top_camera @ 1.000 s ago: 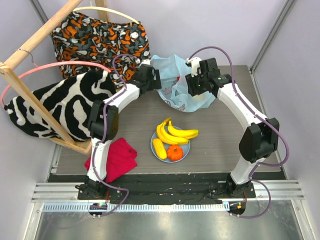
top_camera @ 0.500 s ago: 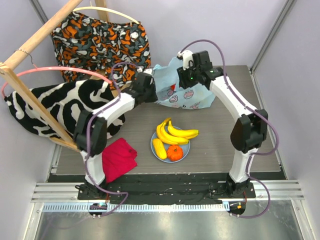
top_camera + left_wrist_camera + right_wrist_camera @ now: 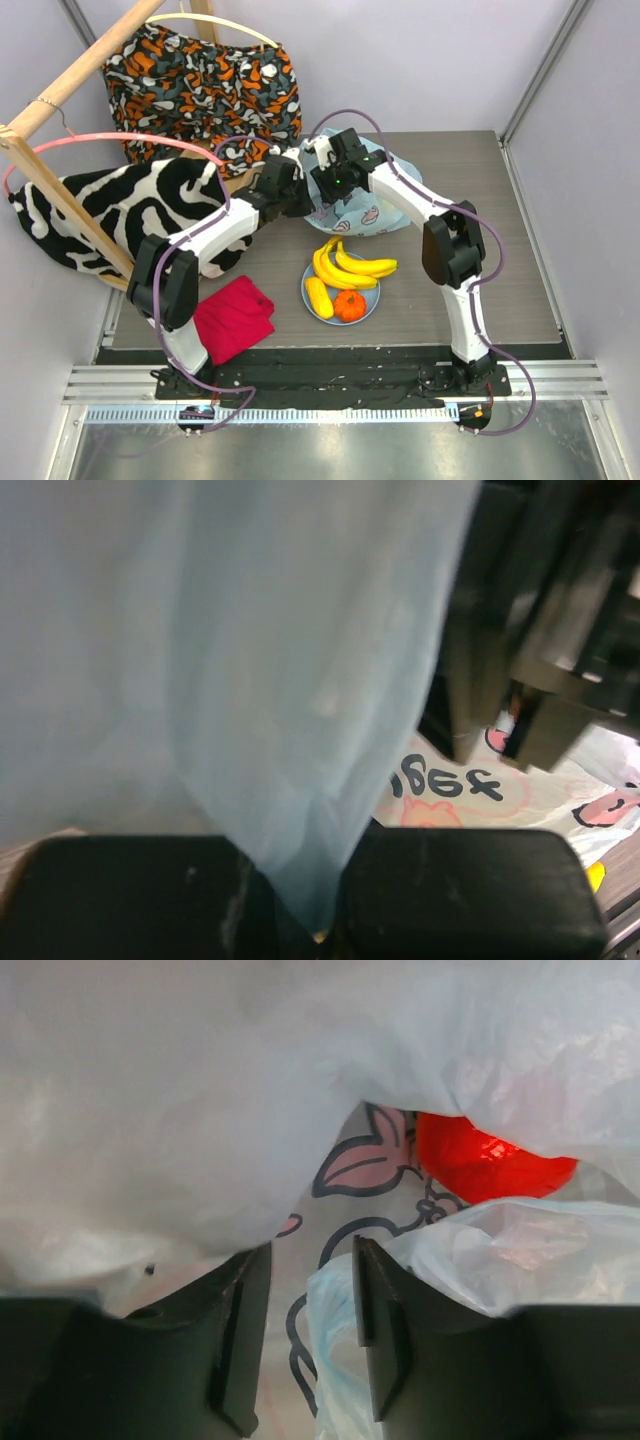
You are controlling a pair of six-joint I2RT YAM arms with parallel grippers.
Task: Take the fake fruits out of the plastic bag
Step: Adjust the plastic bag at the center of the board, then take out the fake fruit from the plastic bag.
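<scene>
The bag (image 3: 365, 215) is clamped by the left gripper (image 3: 300, 885). The right gripper (image 3: 310, 1305) is open. A red fruit (image 3: 490, 1160) is seen inside.

- We see the plastic bag (image 3: 365, 207) crumpled at the far middle of the table (image 3: 491, 293), its cartoon prints facing up.
- The left gripper (image 3: 297, 198) and right gripper (image 3: 326, 186) meet at the bag's left edge; from here we cannot tell how their jaws stand.
- Nearer to us, a light-blue plate (image 3: 373, 295) holds the banana bunch (image 3: 350, 265), the ribbed orange fruit (image 3: 350, 305) and the oblong yellow piece (image 3: 319, 297).
- A red cloth (image 3: 235, 318) lies at the table's near left.
</scene>
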